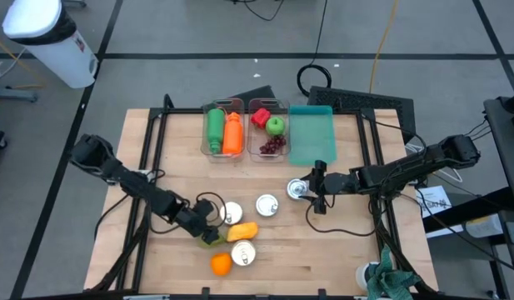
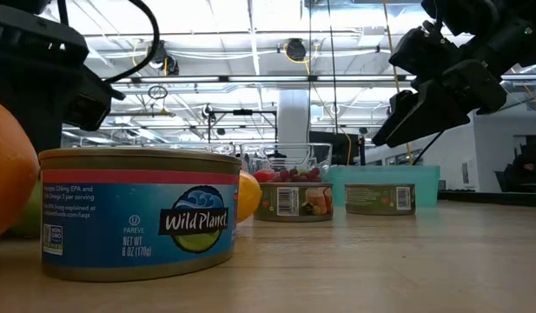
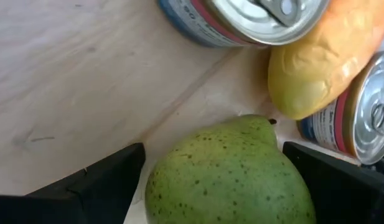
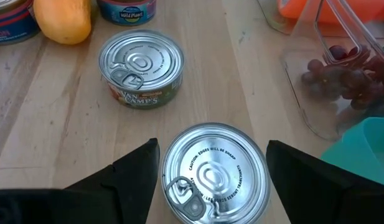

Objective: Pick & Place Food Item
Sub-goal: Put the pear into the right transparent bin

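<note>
While the right arm hovers above a tin can (image 4: 213,171) near the teal bin (image 1: 311,133), the left gripper (image 3: 210,186) sits low on the tabletop (image 1: 340,242) with its fingers (image 3: 92,183) spread wide on either side of a green pear (image 3: 226,171), not yet closed on it. The pear lies at the near-left of the tabletop, just beside a yellow-orange fruit (image 3: 325,62) and two cans (image 3: 254,18). It looks firm but bruisable, with smooth, rounded skin that may slip; the broad belly seems the safest place to pinch, with gentle pressure. Room is tight: the neighbours crowd its far side, so a straight lift is likely cleanest. The right gripper (image 4: 210,180) is likewise released, its fingers straddling the can. The clear containers (image 1: 244,129) at the back hold bottles and produce, with open tabletop between.
</note>
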Action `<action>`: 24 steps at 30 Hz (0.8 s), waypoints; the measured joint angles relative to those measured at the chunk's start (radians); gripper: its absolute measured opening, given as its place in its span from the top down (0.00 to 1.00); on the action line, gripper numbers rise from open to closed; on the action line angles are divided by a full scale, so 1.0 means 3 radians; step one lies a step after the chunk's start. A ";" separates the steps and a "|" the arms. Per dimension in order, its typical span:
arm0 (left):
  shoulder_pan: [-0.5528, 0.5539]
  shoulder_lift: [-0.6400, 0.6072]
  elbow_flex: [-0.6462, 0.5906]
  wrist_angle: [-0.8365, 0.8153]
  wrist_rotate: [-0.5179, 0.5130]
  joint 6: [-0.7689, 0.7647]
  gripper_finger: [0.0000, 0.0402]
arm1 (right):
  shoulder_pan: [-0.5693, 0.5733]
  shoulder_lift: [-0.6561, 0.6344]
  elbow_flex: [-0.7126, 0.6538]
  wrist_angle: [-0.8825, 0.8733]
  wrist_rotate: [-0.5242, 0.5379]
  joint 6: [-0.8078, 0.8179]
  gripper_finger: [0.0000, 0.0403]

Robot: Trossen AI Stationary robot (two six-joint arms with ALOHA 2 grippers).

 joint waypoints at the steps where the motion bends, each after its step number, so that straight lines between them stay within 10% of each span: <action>1: 0.0009 0.0017 0.0000 0.0012 0.0018 0.0045 0.01 | 0.0000 0.0000 0.0000 0.0000 0.0000 0.0000 0.31; 24: 0.0122 -0.0050 -0.0027 0.0086 0.0081 0.0466 0.20 | 0.0000 0.0000 0.0000 0.0024 0.0000 0.0000 0.31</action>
